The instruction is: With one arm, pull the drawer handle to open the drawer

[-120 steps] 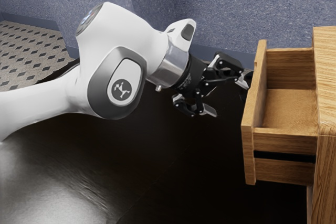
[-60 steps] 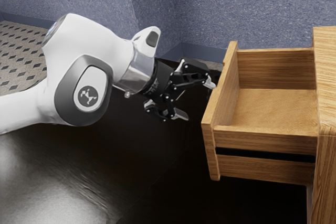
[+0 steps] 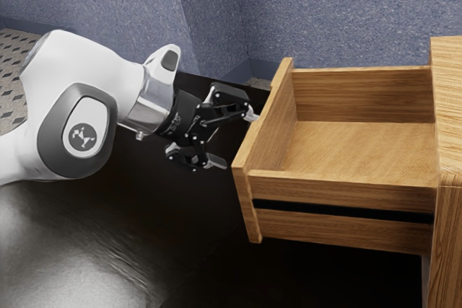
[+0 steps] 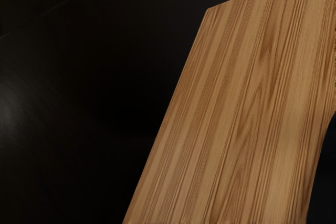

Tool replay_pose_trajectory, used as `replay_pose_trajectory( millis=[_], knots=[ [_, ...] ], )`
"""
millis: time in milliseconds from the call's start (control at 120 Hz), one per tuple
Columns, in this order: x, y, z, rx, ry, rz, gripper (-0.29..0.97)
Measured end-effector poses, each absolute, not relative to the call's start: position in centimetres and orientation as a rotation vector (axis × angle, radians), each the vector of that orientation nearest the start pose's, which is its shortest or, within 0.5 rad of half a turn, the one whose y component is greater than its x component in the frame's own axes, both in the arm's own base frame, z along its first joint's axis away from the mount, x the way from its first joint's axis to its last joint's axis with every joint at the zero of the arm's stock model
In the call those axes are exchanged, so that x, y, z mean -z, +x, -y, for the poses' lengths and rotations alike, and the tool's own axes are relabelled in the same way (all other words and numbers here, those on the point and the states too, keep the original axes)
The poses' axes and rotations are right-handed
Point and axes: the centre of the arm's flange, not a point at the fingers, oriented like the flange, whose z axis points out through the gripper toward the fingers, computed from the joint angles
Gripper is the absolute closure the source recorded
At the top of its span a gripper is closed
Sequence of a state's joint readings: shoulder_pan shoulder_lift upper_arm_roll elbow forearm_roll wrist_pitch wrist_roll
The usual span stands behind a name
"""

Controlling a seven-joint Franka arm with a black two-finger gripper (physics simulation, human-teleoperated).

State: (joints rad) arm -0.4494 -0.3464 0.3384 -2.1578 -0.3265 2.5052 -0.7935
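The wooden drawer (image 3: pixel 346 151) stands pulled far out of the cabinet (image 3: pixel 448 120) toward the exterior view's left, and its inside is bare. My black gripper (image 3: pixel 231 141) is at the outer side of the drawer front (image 3: pixel 264 126), fingers spread apart. The upper fingertip (image 3: pixel 247 115) rests against the front near its top; the lower one (image 3: pixel 211 165) hangs free of the wood. The handle is hidden behind the front panel. In the wrist view the drawer front (image 4: pixel 247 119) is a broad slanted wood-grain panel just before my hand.
A black slot runs along the side of the open drawer. A dark glossy floor (image 3: pixel 108 250) spreads under the arm, and blue walls (image 3: pixel 325 5) meet in a corner behind. A patterned carpet (image 3: pixel 11 45) lies at the far left.
The drawer has slid well out toward the exterior view's left, and my arm and gripper have drawn back the same way with it.
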Motion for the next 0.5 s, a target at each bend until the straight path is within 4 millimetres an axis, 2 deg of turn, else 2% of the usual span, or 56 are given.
replay_pose_trajectory(
  millis=[175, 383, 433, 467, 500],
  knots=[
    [-61.2, 49.2, 2.4, -0.538, 2.190, -1.067, 0.00],
    [-61.1, 47.8, 0.0, -0.542, 2.172, -1.091, 0.00],
    [-61.7, 47.4, -0.5, -0.554, 2.165, -1.086, 0.00],
    [-63.0, 46.7, -1.1, -0.569, 2.149, -1.078, 0.00],
    [-64.7, 45.8, -2.6, -0.587, 2.126, -1.085, 0.00]
  ],
)
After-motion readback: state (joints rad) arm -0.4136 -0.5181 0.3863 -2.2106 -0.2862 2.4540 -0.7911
